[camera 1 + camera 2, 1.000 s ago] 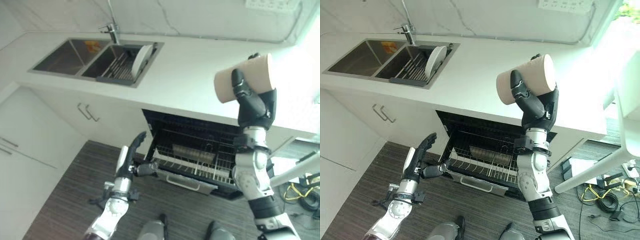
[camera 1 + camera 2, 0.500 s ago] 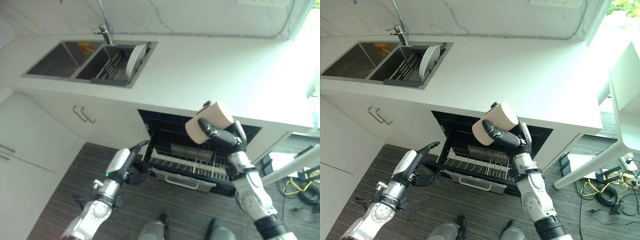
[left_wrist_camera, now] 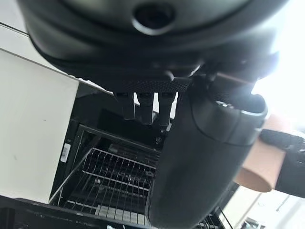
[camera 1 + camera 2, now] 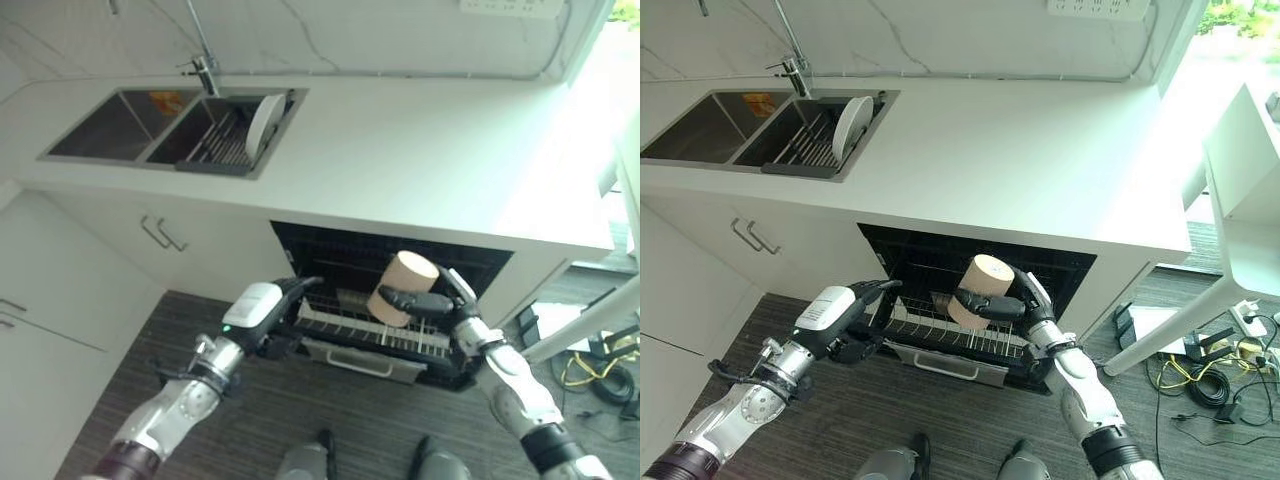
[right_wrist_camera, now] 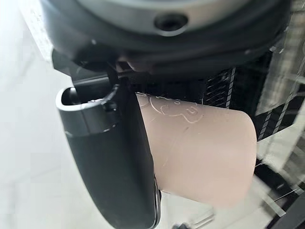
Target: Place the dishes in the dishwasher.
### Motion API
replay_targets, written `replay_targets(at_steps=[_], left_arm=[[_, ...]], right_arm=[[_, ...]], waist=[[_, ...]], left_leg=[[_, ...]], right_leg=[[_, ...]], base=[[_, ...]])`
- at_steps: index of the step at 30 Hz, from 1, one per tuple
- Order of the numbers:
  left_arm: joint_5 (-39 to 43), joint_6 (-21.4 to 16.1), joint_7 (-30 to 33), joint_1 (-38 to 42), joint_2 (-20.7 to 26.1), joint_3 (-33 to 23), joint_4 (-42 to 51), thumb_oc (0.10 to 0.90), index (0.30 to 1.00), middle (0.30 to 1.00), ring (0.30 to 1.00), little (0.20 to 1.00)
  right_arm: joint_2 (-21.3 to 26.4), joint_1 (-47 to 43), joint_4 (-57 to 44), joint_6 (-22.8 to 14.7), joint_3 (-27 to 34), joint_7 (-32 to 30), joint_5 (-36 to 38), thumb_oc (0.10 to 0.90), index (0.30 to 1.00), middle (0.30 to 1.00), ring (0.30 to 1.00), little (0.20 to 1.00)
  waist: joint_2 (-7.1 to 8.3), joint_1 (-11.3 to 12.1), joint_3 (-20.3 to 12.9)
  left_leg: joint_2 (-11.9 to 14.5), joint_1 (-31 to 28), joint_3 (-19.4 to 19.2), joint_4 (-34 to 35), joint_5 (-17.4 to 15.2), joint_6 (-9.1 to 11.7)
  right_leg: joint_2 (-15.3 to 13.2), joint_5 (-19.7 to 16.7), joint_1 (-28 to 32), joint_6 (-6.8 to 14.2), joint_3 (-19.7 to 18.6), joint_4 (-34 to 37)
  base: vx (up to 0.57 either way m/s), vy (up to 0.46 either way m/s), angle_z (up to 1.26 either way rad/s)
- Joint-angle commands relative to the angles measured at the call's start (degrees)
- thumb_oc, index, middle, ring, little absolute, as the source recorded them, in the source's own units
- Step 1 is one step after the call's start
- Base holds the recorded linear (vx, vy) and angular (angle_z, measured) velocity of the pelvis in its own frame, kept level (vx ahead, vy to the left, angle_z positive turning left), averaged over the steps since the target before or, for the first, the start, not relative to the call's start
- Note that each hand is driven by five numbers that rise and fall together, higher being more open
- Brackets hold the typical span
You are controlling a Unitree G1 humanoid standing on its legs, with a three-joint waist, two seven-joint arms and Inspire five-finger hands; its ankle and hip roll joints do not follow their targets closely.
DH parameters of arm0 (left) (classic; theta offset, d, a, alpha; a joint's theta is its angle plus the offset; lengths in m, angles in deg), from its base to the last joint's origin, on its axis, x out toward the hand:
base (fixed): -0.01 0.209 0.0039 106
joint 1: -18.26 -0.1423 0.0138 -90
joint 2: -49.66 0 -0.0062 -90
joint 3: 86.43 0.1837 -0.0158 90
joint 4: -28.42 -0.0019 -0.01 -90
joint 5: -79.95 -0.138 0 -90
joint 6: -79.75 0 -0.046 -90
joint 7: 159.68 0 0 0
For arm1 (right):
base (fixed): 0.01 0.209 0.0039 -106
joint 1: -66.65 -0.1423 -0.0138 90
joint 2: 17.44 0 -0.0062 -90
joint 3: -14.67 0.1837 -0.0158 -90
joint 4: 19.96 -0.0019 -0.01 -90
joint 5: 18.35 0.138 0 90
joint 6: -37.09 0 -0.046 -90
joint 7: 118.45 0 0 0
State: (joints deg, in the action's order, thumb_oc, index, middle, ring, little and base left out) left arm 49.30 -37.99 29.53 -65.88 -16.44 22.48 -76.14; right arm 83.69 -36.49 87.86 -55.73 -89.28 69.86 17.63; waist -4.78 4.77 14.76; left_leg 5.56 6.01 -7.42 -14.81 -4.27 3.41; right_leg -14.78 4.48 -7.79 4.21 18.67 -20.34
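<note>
The right robot hand [image 4: 1025, 305] has its thumb and fingers curled round a beige cup [image 4: 978, 291], holding it tilted above the wire rack [image 4: 950, 335] of the open dishwasher [image 4: 1060, 270] under the white worktop [image 4: 1020, 160]. The left robot hand [image 4: 855, 320] reaches toward the rack's left end, fingers loosely extended, holding nothing. A white plate [image 4: 852, 122] stands in the sink [image 4: 760, 125] at far left.

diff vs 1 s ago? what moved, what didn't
The right hand, shut on the beige cup throughout, came down from high above the counter to just over the pulled-out dishwasher rack. The left hand mostly turned in place beside the rack's left front corner, fingers relaxed. The camera shifted too. Unchanged: the white plate stands in the sink rack and the cup is not yet released.
</note>
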Motion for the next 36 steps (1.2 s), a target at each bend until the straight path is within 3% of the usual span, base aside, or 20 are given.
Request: replay_targets(at_steps=[1,7,14,22,30,36], left_arm=[[3.1,-4.1,-1.4,5.2,3.4,0.1,5.6,0.800,0.900,0.900,0.900,0.900],[4.7,-4.8,-5.8,11.9,5.8,4.1,5.6,0.800,0.900,0.900,0.900,0.900],[13.1,-4.4,-14.6,22.4,9.4,8.4,5.3,0.800,0.900,0.900,0.900,0.900],[14.5,-3.3,-15.7,27.8,10.7,10.7,5.4,0.800,0.900,0.900,0.900,0.900],[16.6,-1.6,-17.4,33.2,13.4,12.6,8.1,0.800,0.900,0.900,0.900,0.900],[17.9,-0.6,-18.0,35.3,13.8,13.3,9.8,0.800,0.900,0.900,0.900,0.900]], right_arm=[[0.2,-8.7,-1.2,-1.6,0.8,2.3,-0.7,0.400,0.300,0.300,0.300,0.300],[3.6,-17.1,6.1,0.0,0.1,2.4,-2.7,0.400,0.300,0.300,0.300,0.300],[10.2,-28.6,16.2,1.8,-0.5,4.6,-4.1,0.400,0.300,0.300,0.300,0.300],[12.7,-34.5,26.2,3.9,-1.0,4.9,-1.6,0.400,0.300,0.300,0.300,0.300],[15.2,-41.2,36.0,0.8,0.1,3.2,2.5,0.400,0.300,0.300,0.300,0.300],[13.5,-44.1,38.7,-1.0,-0.1,3.3,3.9,0.400,0.300,0.300,0.300,0.300]], waist=[[1.30,0.0,-2.3],[1.20,-0.1,0.4],[1.00,0.0,5.0],[0.68,0.7,9.0],[-0.30,2.0,12.3],[-1.61,2.2,14.2]], left_leg=[[1.3,1.2,0.3,-2.4,-4.4,-0.4],[1.1,2.6,0.4,-2.4,-3.7,-0.4],[0.4,5.3,0.9,-2.4,-2.5,-0.4],[0.1,7.5,1.1,-2.4,-1.5,-0.5],[-0.7,9.7,1.6,-2.4,-1.1,-0.6],[-1.2,11.0,1.0,-2.4,-1.0,-0.6]], right_leg=[[-0.5,2.8,3.7,4.8,-1.9,3.1],[-1.1,1.5,2.4,5.3,-2.1,3.1],[-1.0,0.0,-0.1,5.6,-2.7,3.1],[-1.1,-1.3,-2.1,5.8,-2.6,3.1],[-1.5,-2.2,-4.1,6.1,-2.2,3.1],[-2.0,-2.7,-5.5,6.3,-2.2,3.1]], base=[[0.05,0.024,0.04],[-0.01,0.036,0.07],[-0.07,0.030,0.08],[-0.04,0.010,0.03],[-0.05,-0.012,0.03],[-0.05,0.020,0.07]])
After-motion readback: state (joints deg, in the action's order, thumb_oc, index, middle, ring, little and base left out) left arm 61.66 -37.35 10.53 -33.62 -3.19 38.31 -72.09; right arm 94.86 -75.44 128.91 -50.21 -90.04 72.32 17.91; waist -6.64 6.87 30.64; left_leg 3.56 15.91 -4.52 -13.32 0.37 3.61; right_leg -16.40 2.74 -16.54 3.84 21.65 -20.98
